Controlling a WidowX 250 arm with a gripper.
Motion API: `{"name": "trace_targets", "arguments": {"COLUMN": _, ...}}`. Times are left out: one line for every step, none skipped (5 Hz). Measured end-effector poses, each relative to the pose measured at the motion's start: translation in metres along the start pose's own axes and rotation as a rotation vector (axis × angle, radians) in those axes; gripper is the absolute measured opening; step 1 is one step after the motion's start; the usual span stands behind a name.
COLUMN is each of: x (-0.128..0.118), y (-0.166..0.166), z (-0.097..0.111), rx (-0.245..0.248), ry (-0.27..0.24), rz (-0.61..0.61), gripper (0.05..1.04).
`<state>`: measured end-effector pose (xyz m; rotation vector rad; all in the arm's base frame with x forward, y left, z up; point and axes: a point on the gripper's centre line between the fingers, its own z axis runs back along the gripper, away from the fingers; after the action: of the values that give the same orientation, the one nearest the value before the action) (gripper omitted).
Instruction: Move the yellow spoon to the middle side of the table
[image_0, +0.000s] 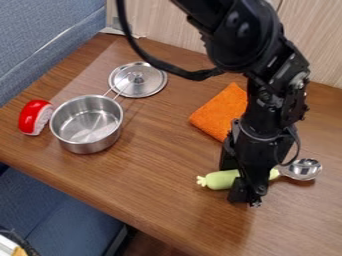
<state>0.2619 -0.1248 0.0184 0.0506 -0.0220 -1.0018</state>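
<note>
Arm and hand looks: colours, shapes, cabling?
Black arm, bulky and rounded up top, narrower and knobbly with exposed joints and small grey-silver highlights lower down. Black, blocky, angular hand. Thick black cable loops off the upper arm; thinner dark cable curls beside the hand.

No legible text, labels, brands, numbers or signs.
</note>
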Motion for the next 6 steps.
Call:
{"name": "trace_targets", "arguments": {"x": 0.001, "y": -0.002, "z": 0.0, "rx": -0.018, "ry": 0.001, "rz": -0.017, "gripper": 0.43}}
{"name": "trace_targets", "arguments": {"x": 0.003, "y": -0.003, "z": 0.0, "rx": -0.023, "ry": -0.009, "rz": -0.018, "gripper": 0.416}}
{"name": "trace_targets", "arguments": {"x": 0.002, "y": -0.003, "z": 0.0, "rx": -0.032, "ry": -0.018, "rz": -0.017, "gripper": 0.414}}
{"name": "trace_targets", "arguments": {"x": 0.002, "y": -0.007, "z": 0.003, "rx": -0.062, "ry": -0.041, "rz": -0.02, "gripper": 0.414}}
{"name": "trace_targets", "arguments": {"x": 0.002, "y": -0.006, "z": 0.017, "rx": -0.055, "ry": -0.064, "rz": -0.029, "gripper": 0.414}}
{"name": "trace_targets", "arguments": {"x": 0.007, "y": 0.003, "z": 0.044, "rx": -0.04, "ry": -0.099, "rz": 0.012, "gripper": 0.414}}
